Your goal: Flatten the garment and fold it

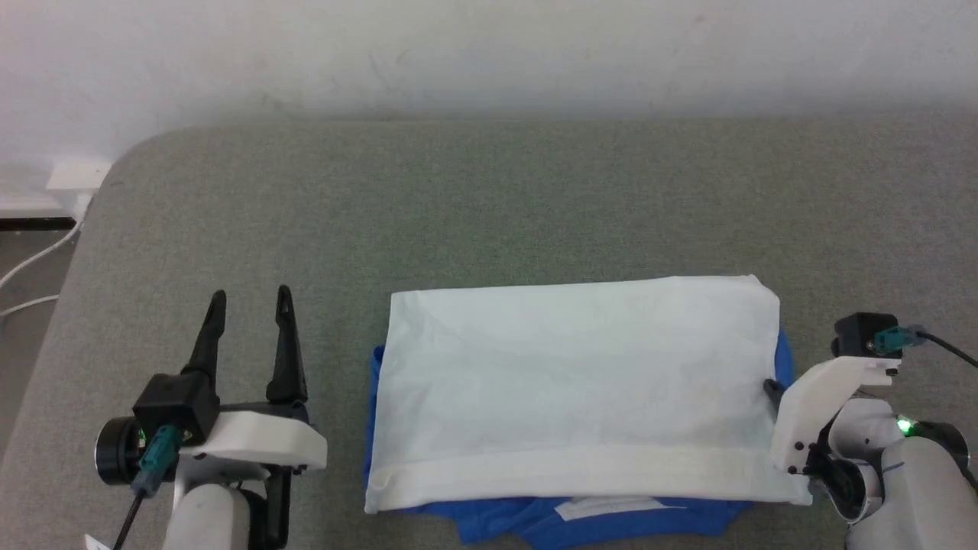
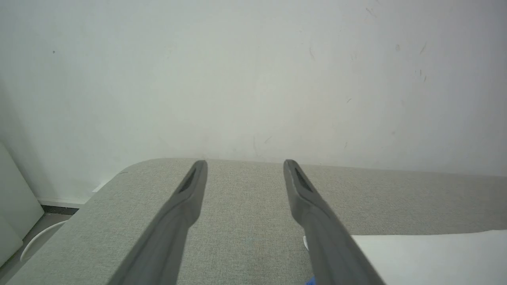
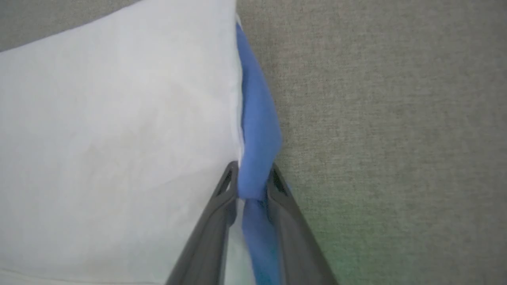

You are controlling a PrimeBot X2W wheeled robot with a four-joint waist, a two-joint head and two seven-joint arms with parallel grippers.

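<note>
White cloth uppermost, the garment lies folded into a flat rectangle on the near half of the grey bench, with blue cloth showing past its left, right and near edges. Right jaws are closing on the blue fold at its right edge, the cloth between both fingers. Left jaws stand wide open with nothing in them, above the bench's near left part, apart from the garment.
</note>
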